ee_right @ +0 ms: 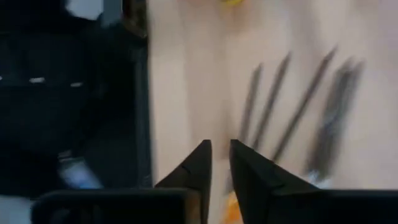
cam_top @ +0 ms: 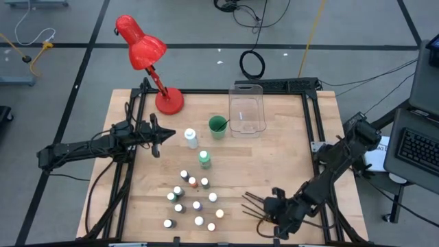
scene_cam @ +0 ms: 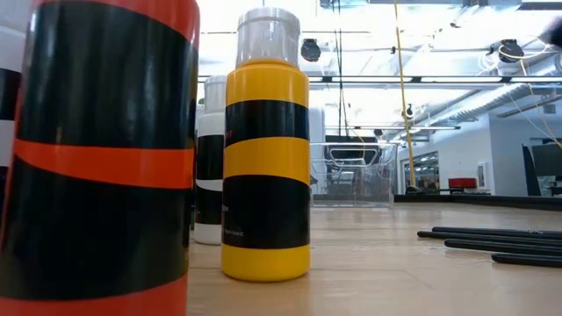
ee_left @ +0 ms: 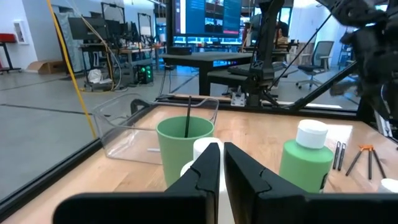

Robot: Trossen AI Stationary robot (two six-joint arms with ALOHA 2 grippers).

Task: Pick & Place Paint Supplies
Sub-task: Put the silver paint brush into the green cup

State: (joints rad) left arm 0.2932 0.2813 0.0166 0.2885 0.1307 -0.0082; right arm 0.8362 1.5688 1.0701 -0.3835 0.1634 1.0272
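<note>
Both grippers show from above: the left gripper [cam_top: 167, 135] hangs just beside the taller white-capped bottle [cam_top: 191, 139], fingers nearly together and holding nothing, while the right gripper [cam_top: 276, 197] is low at the table's near right edge over the thin dark-handled brushes [cam_top: 254, 204]. A green-banded bottle [cam_top: 204, 159] stands near the white one, and the tiny white-capped paint bottles [cam_top: 192, 200] cluster nearer the front. A green cup [cam_top: 217, 126] sits just beside the clear plastic bin [cam_top: 247, 110], with a red desk lamp [cam_top: 147, 58] at the far left corner.

At table height, a yellow-and-black striped bottle [scene_cam: 265, 149] fills the middle and the brushes [scene_cam: 492, 241] lie flat; small print on a white-and-black bottle behind is too fine to read.

The left wrist camera reveals one dark brush [ee_left: 188, 117] standing in the cup [ee_left: 180, 149], beyond the closed fingers.

Right wrist camera is blurred: a narrow gap between the fingers, brushes [ee_right: 298, 112] beyond; I cannot tell whether anything is gripped
</note>
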